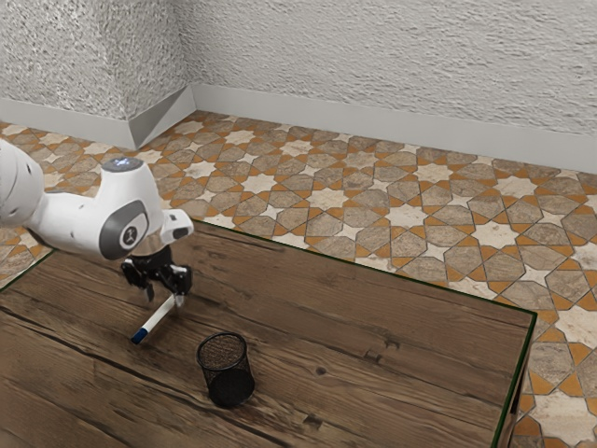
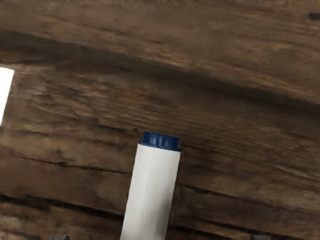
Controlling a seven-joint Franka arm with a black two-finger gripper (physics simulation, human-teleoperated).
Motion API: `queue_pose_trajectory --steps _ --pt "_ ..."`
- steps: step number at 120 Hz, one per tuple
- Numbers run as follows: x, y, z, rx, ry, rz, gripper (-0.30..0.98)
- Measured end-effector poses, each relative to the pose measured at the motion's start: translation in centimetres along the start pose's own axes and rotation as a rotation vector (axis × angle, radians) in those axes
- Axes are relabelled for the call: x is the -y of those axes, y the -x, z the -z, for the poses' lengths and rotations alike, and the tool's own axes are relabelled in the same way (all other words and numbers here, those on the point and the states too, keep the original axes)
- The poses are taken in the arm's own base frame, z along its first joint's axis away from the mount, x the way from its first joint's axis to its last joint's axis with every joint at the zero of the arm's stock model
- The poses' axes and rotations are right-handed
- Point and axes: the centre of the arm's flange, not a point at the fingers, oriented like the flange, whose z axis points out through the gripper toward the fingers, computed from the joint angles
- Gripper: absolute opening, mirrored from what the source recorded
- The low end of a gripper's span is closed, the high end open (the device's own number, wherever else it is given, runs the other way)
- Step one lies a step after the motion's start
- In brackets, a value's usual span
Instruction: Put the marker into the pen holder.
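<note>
patterned tile floor [image 1: 443, 224], well beyond the pen holder [image 1: 227, 371]. wooden table [image 1: 392, 322] directly under it. white arm [image 1: 82, 224] comes in from the exterior view's left, behind the holder. black gripper [image 1: 166, 298] low over the table, to the exterior view's left of the holder and farther back; jaws wide apart, not closed on anything. holder itself: black mesh, upright. white marker [image 1: 159, 319] outside the holder, on its exterior-view left, one end at the gripper, between the open jaws. blue end [image 1: 140, 334] slants away from the gripper.
</note>
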Motion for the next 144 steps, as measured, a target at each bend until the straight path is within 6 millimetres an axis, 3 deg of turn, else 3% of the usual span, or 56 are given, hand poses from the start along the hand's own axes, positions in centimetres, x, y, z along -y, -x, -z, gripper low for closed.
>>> queue_pose_trajectory --steps 13,27,90,128,144 --pt "1.0 -0.3 -0.6 -0.008 -0.01 -0.012 0.27" --pt "0.5 -1.1 0.2 -0.037 -0.013 -0.039 0.2" --pt "0.0 -0.7 -2.2 -0.005 -0.011 -0.086 0.12" --pt "-0.1 -0.8 -1.9 -0.016 -0.057 -0.064 -0.1" --pt "0.0 -0.8 -1.9 -0.015 -0.044 -0.03 -0.1"
